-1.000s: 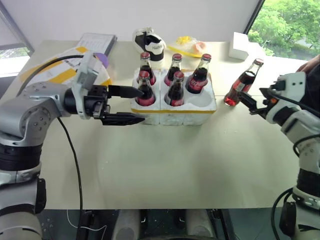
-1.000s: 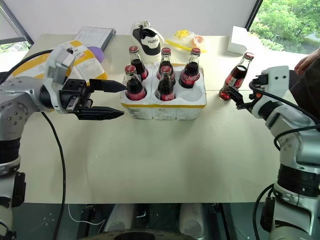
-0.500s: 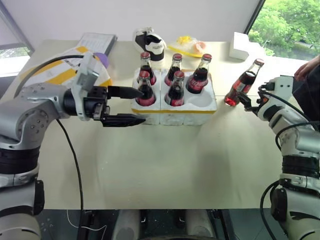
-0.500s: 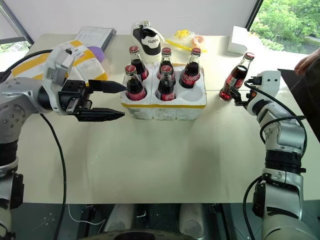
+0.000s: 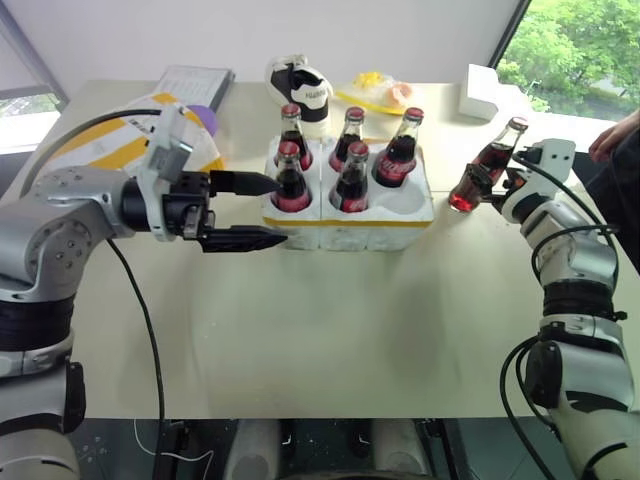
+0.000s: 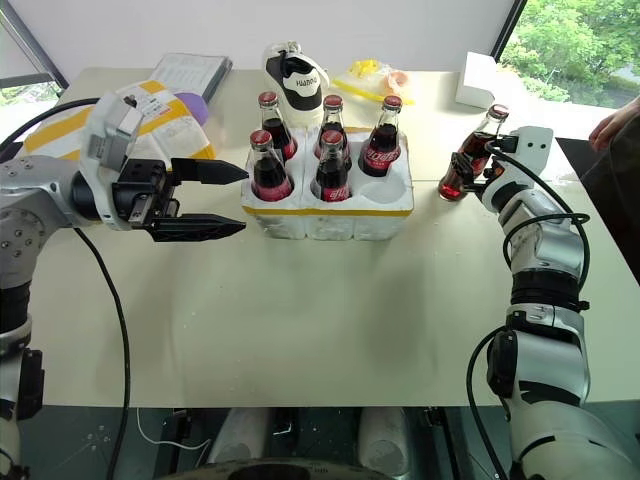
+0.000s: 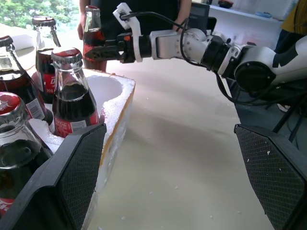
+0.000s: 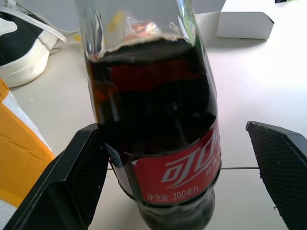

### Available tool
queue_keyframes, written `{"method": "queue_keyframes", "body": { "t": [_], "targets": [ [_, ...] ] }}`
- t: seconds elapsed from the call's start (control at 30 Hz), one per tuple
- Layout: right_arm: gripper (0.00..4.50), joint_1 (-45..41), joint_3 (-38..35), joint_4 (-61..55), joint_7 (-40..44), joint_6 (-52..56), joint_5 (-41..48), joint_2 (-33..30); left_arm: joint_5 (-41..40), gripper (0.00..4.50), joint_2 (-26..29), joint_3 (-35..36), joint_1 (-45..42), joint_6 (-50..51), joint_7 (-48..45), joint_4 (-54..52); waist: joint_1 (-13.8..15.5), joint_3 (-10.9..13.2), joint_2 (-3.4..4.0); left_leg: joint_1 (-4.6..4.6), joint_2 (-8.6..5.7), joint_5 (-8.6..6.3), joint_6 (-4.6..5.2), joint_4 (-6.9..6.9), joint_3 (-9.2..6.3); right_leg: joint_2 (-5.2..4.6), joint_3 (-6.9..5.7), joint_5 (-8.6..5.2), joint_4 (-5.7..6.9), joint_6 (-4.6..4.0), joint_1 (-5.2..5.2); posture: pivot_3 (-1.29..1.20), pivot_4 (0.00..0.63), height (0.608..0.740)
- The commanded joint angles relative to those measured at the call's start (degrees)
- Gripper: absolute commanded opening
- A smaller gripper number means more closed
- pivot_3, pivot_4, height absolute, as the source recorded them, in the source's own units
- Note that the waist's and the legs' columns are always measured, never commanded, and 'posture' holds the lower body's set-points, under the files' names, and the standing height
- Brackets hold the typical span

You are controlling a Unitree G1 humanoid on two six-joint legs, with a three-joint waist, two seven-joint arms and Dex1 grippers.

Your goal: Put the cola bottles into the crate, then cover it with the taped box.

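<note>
Now right fingers (image 8: 91, 182) (open) around bottle (image 8: 158, 129)

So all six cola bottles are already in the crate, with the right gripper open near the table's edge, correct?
Not quite. Five cola bottles stand in the crate; its front right well is empty. The sixth bottle stands on the table, between the open right gripper's fingers, as the right eye view shows.

The right gripper (image 6: 478, 170) moves farther across the table, closing in from just beside the lone cola bottle (image 6: 469, 156) until its spread fingers (image 8: 84, 182) stand on either side of it.
</note>
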Motion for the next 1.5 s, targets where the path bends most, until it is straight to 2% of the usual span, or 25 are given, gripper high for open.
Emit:
{"method": "queue_keyframes", "body": {
  "t": [0.03, 0.13, 0.33, 0.47, 0.57, 0.77, 0.9, 1.17, 1.37, 1.5],
  "targets": [
    [3.97, -1.9, -0.3, 0.8, 0.7, -2.5, -0.1, 0.1, -0.3, 4.5, 0.5, 0.8, -1.5, -0.8, -0.3, -0.8, 0.0, 0.0, 0.0, 0.0, 0.0, 0.0, 0.0, 0.0, 0.0, 0.0, 0.0, 0.0, 0.0, 0.0, 0.0, 0.0, 0.15, 0.74],
    [2.78, -1.8, 0.1, 0.8, 1.2, -3.3, -0.5, 0.5, -0.3, 4.5, 0.5, 0.8, -1.4, -0.8, -0.2, -0.8, 0.0, 0.0, 0.0, 0.0, 0.0, 0.0, 0.0, 0.0, 0.0, 0.0, 0.0, 0.0, 0.0, 0.0, 0.0, 0.0, 0.15, 0.74],
    [2.77, -0.6, 0.2, -2.7, 2.0, -4.9, -1.0, -0.5, -0.3, 4.5, 0.6, 0.8, -0.9, -0.7, -0.2, -1.2, 0.0, 0.0, 0.01, 0.0, 0.0, 0.01, -0.01, 0.0, 0.0, 0.0, 0.0, 0.0, 0.0, 0.0, 0.0, 0.0, 0.15, 0.74],
    [2.77, 0.7, -1.0, -15.8, 5.6, -1.3, 2.3, -3.4, -0.2, 4.5, 1.1, 1.1, 0.2, -0.7, -0.2, -1.4, 0.1, 0.2, 0.38, -0.03, 0.0, 0.01, -0.01, 0.0, -0.01, 0.0, 0.0, 0.0, 0.01, 0.0, -0.02, 0.0, 0.15, 0.74],
    [2.77, 1.1, -1.7, -27.4, 8.6, 6.2, 7.5, -5.2, -0.1, 4.5, 1.6, 1.5, 0.5, -0.8, -0.4, -1.2, 0.1, 0.5, 0.79, -0.05, -0.01, 0.01, -0.01, -0.01, 0.0, -0.01, 0.04, 0.0, 0.04, 0.0, -0.09, 0.0, 0.15, 0.74],
    [2.77, 0.6, -2.4, -43.0, 10.2, 22.4, 21.0, -6.3, 0.4, 4.5, 1.5, 1.1, 0.4, -1.6, -0.5, -0.7, 0.1, 0.5, 0.81, -0.04, 0.06, 0.04, -0.06, -0.06, -0.01, 0.11, 0.04, -0.01, 0.03, 0.01, -0.1, 0.0, 0.15, 0.74],
    [2.77, 1.7, -0.4, -45.9, 9.6, 26.1, 23.1, -5.4, 0.6, 4.5, 1.1, 0.5, 0.0, -2.0, -0.6, -0.4, 0.4, 0.5, 0.8, -0.05, 0.04, 0.03, -0.05, -0.02, 0.0, 0.1, 0.04, 0.0, 0.02, 0.0, -0.09, 0.0, 0.15, 0.74],
    [2.77, 5.6, 5.2, -47.9, 10.8, 25.8, 20.7, -4.7, 0.7, 4.5, 1.7, 0.8, -0.2, -2.1, -0.9, -0.3, 0.3, 0.5, 0.79, -0.08, 0.01, 0.02, -0.03, -0.02, 0.0, 0.08, 0.03, 0.0, 0.03, 0.0, -0.1, 0.0, 0.15, 0.74],
    [2.77, 7.9, 5.5, -49.2, 14.8, 27.0, 21.9, -7.6, 0.8, 4.5, 2.2, 1.2, 0.0, -2.0, -0.9, -0.3, 0.5, 0.5, 0.79, -0.08, 0.02, 0.02, -0.03, -0.01, 0.0, 0.08, 0.04, 0.0, 0.02, 0.0, -0.1, 0.0, 0.15, 0.74],
    [2.77, 9.4, 9.7, -48.3, 17.2, 24.4, 17.9, -8.6, 1.0, 4.5, 2.0, 1.1, -0.2, -2.1, -0.8, -0.2, 0.3, 0.5, 0.78, -0.07, 0.02, 0.02, -0.03, -0.02, -0.01, 0.09, 0.04, 0.0, 0.01, 0.0, -0.09, 0.0, 0.15, 0.74]
  ]
}}
